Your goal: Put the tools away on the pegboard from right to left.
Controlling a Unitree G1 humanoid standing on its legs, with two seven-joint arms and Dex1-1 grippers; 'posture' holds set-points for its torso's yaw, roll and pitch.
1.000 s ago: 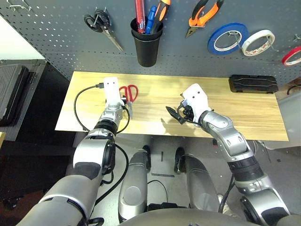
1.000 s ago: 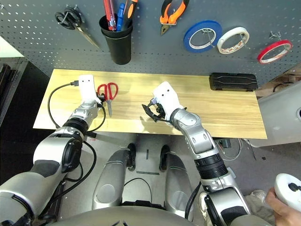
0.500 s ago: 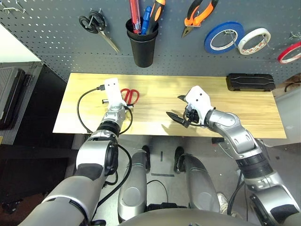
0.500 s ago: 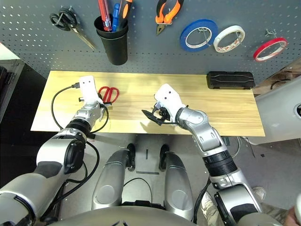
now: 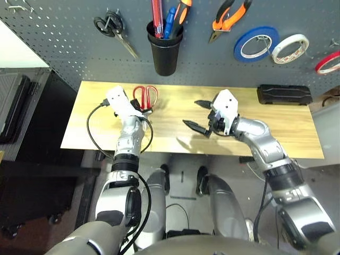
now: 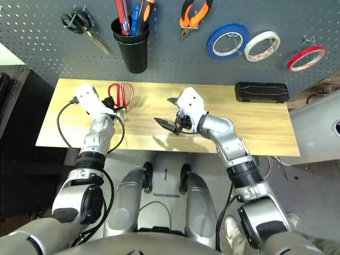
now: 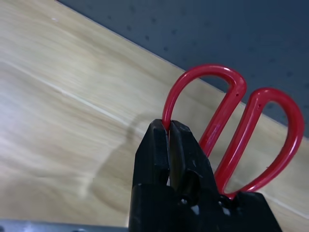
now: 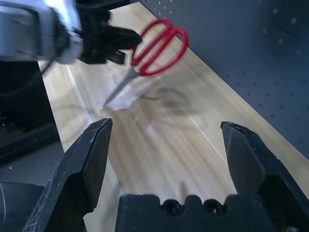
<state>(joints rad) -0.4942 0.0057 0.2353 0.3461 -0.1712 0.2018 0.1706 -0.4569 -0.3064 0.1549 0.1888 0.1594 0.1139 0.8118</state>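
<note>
From the head camera, the pegboard [image 5: 64, 37] is already carrying the red tape ring [image 5: 329, 62] at its far right, the orange-and-black pliers [image 5: 228, 18], and the red-handled screwdriver [image 5: 158, 16] standing in the black cup [image 5: 165, 50]. Working right to left, that leaves the red-handled scissors [image 5: 144, 98], which are held up over the back of the wooden table [image 5: 297, 133], close under the board. The left gripper [image 5: 141, 111] is pinching them, presumably because they lie on its side and their slot is toward the left. The right gripper [image 5: 197, 114] is hovering over mid-table with its fingers spread wide and nothing between them, probably parked clear of the lift.

In the left wrist view, the left gripper's fingers [image 7: 159, 145] are clamping one red handle loop of the scissors [image 7: 227, 116] near its base; the loops are pointing toward the pegboard, which suits hooking a loop over a peg.

In the right wrist view, the right gripper's two fingers [image 8: 91, 159] are standing far apart, framing bare table. Beyond them the scissors [image 8: 154, 46] are being held by the handle, blades angling down toward the wood; whether the tip is touching is unclear.
</note>
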